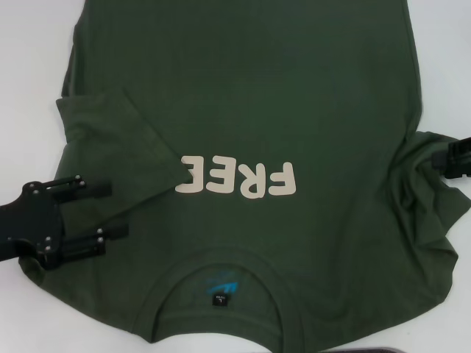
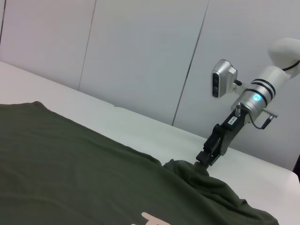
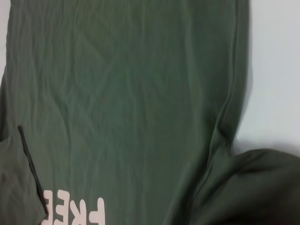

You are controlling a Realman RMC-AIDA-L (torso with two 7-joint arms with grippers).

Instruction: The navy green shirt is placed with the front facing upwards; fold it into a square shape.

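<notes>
Left end effector point(image 1: 110, 213) hovers agape over the navy green shirt point(image 1: 250, 103) — right end effector point(image 2: 205, 158) is closing on its bunched sleeve.

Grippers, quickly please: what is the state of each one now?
Left gripper: open, over the folded-in left sleeve, holding nothing.
Right gripper: still open at the navy green shirt, closing on its bunched right sleeve.
</notes>
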